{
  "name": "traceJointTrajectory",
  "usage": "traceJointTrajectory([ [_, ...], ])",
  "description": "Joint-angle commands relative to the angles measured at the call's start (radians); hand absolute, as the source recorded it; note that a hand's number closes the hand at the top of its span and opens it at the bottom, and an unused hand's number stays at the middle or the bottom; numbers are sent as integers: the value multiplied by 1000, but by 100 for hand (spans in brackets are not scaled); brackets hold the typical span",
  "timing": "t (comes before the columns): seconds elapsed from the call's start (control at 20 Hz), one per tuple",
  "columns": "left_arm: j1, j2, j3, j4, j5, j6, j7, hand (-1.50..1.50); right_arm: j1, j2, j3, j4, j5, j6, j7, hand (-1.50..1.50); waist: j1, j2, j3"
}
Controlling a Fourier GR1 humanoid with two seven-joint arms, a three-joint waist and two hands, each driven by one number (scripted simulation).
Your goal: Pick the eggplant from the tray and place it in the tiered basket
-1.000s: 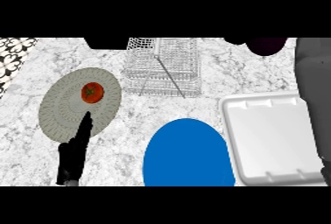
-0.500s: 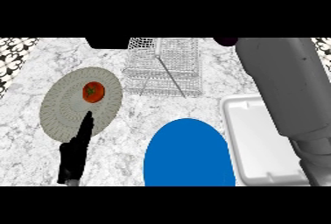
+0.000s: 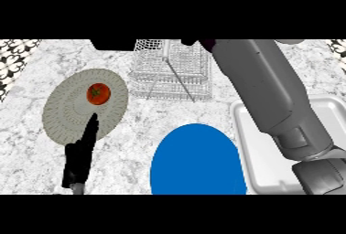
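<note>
The marble counter (image 3: 40, 137) bears the left hand (image 3: 78, 160), fingers straight and pressed together, tips on the grey plate (image 3: 67, 114) just short of the tomato (image 3: 99, 93). Far to their right, the right hand (image 3: 191, 42) is cut off above the wire basket (image 3: 172, 77), beside a dark sliver of eggplant (image 3: 208, 44); its grasp cannot be told.

We look from the robot's head steeply down onto the marble counter (image 3: 142, 116), close enough that the right forearm (image 3: 263, 87) looms across the view's right side; the wire basket (image 3: 172, 73) lies at the far edge, the blue plate (image 3: 196, 160) nearest us at the lower edge.
</note>
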Motion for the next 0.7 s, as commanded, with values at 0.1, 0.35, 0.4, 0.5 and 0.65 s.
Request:
traceJointTrajectory([
  [0.1,72,2,-18,-60,-9,-11,7,0,-24,51,-86,162,-30,-111,-83,150,9,2,-3],
  [0.35,18,14,9,-8,7,-37,21,0,-20,123,-207,206,-168,-121,-105,-150,9,6,-3],
  [0.4,33,-13,7,34,-3,-21,-46,0,-34,115,-236,213,-195,-115,-110,-150,9,7,-4],
  [0.5,30,12,1,-17,1,-39,19,0,26,127,-255,225,-235,-197,-189,-150,19,8,-3],
  [0.65,-9,-16,-16,-31,-25,-5,55,0,-33,123,-331,233,-294,-207,-237,-150,16,10,-3],
])
